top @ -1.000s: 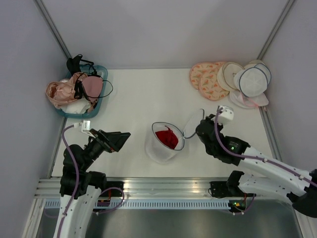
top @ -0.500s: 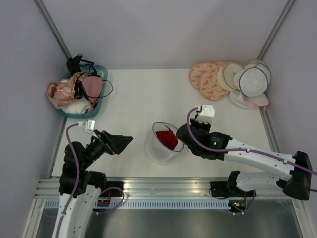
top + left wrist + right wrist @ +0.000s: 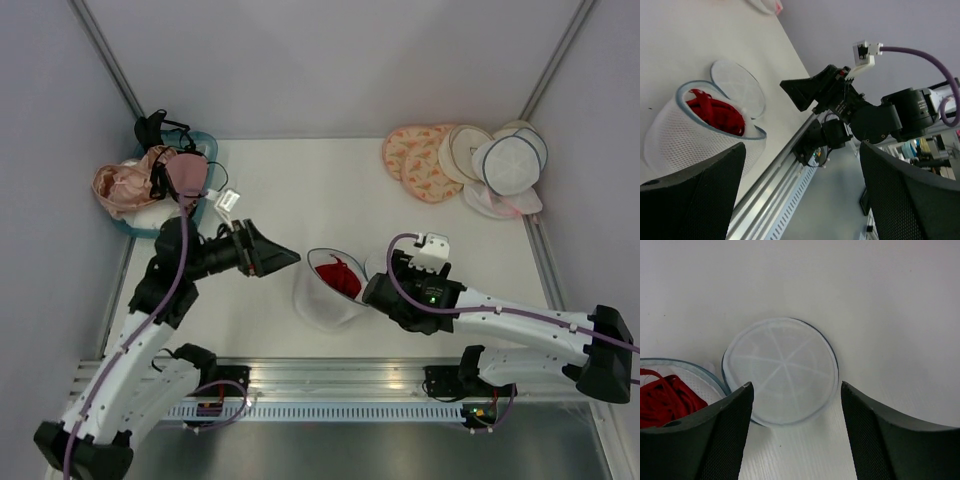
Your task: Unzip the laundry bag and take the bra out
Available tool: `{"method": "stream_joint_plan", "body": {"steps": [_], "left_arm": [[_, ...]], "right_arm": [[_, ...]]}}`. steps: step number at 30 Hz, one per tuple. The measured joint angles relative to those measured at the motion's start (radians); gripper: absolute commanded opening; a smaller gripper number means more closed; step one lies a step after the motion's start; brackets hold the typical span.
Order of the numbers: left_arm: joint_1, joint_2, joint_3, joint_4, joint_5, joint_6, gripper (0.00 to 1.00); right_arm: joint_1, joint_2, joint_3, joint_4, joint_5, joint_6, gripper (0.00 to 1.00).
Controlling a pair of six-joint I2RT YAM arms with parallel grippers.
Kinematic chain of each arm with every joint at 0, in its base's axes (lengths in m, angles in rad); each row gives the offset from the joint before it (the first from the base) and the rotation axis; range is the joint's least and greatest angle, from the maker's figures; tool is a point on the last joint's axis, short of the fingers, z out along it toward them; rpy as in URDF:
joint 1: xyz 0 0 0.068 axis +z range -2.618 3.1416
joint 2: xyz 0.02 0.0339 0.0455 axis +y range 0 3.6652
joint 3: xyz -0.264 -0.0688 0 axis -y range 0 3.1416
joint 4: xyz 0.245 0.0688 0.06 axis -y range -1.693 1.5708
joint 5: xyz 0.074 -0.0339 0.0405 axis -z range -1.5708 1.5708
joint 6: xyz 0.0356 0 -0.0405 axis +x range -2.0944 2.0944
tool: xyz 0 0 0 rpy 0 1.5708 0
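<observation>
- Laundry bag [image 3: 318, 305]: white mesh, stands upright at centre of the table [image 3: 300, 190], mouth facing up, zipper undone most of the way round
- Round lid [image 3: 782, 371]: flipped off to the bag's right, lies flat on the table, joined to the rim at one edge; dark trim around it
- Bra [image 3: 338, 277]: red, bunched inside the open bag, straps showing just below the rim; no part hangs outside
- Left gripper [image 3: 287, 258]: comes in from the left of the frame and points at the bag's upper-left rim; near it, contact not seen. In the left wrist view the fingers are spread wide with nothing between them, and the bag sits in the left half of that view, beyond the tips
- Right gripper [image 3: 796, 387]: just beside the bag on its right in the top view, over the lid. Fingers wide apart, empty; the lid shows in the gap between them, the bag's rim and red fabric at lower left
- Teal basket [image 3: 130, 228]: upper left of the table, piled with pink and black garments
- Peach patterned round bags [image 3: 415, 160] and cream round bags [image 3: 462, 150]: overlapping heap at upper right, well apart from both arms
</observation>
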State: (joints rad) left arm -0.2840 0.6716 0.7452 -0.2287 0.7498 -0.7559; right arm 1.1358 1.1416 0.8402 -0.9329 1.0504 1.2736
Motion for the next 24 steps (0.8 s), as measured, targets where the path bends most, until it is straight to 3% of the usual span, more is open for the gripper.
{"method": "stream_joint_plan", "body": {"steps": [9,18,24], "left_arm": [[-0.438,0.47,0.24,-0.061,-0.267,0.122,0.82],[-0.585,0.801,0.355,-0.14,-0.578,0.161,0.77],[-0.617,0.932,0.364,-0.171,-0.711,0.16,0.72]], "right_arm": [[0.014,-0.095,-0.013,-0.021,-0.002,0.025,0.75],[0.014,-0.222,-0.065,-0.073,-0.002,0.046,0.75],[0.014,-0.269,-0.106,-0.058,-0.01,0.011,0.75]]}}
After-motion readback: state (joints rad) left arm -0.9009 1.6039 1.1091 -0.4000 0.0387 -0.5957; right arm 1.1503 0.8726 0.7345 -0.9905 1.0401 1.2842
